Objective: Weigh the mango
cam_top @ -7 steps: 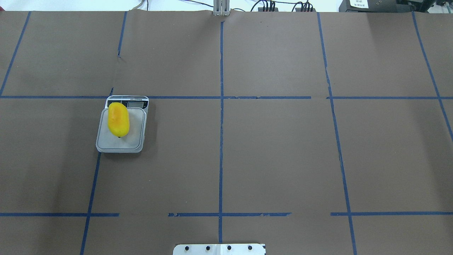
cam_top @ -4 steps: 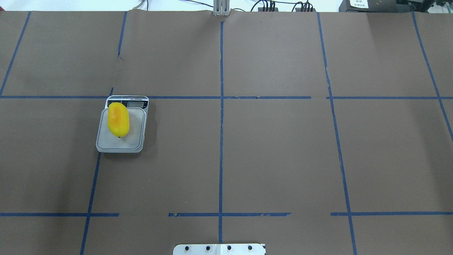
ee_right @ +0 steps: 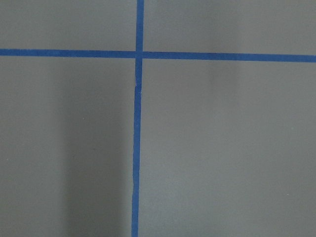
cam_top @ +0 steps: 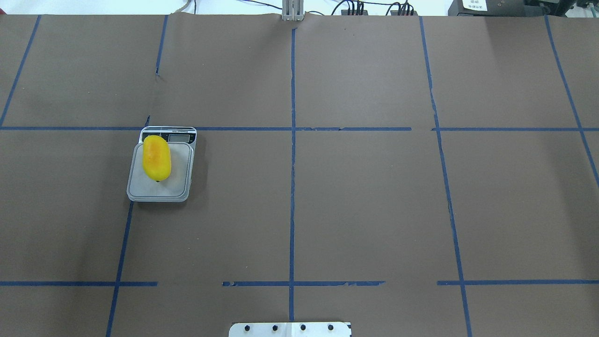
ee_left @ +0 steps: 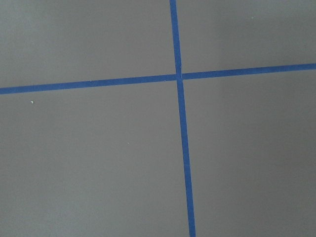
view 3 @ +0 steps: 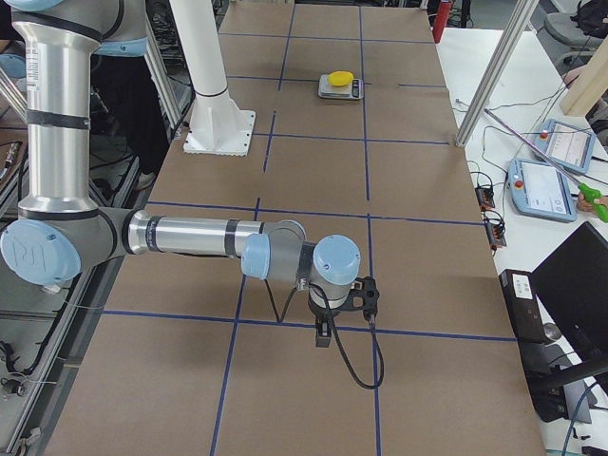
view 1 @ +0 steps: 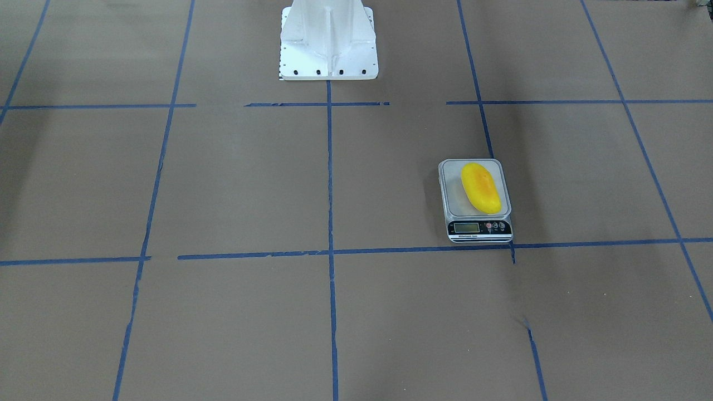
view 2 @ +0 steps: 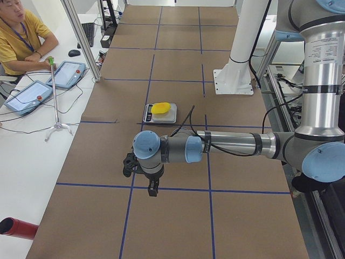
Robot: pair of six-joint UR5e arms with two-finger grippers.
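Nearest in the two end views, the left gripper (view 2: 153, 189) and the right gripper (view 3: 325, 335) are held high over the brown paper-covered worktop (cam_top: 374, 210), well apart from the task's things. Whether either is wide or narrow cannot be told. Only matt paper and crossed blue tape lines (ee_left: 180, 76) are shown by the wrist cameras. Farther off, the small oblong, glossy yellow mango with an orange blush (cam_top: 156, 157) is seen lying on the smooth grey square platform of the flat digital kitchen scale (cam_top: 161, 189), off-centre toward the display end. No shift is detected over the last second. The mango is therefore judged released and settled, so a reading can be taken.
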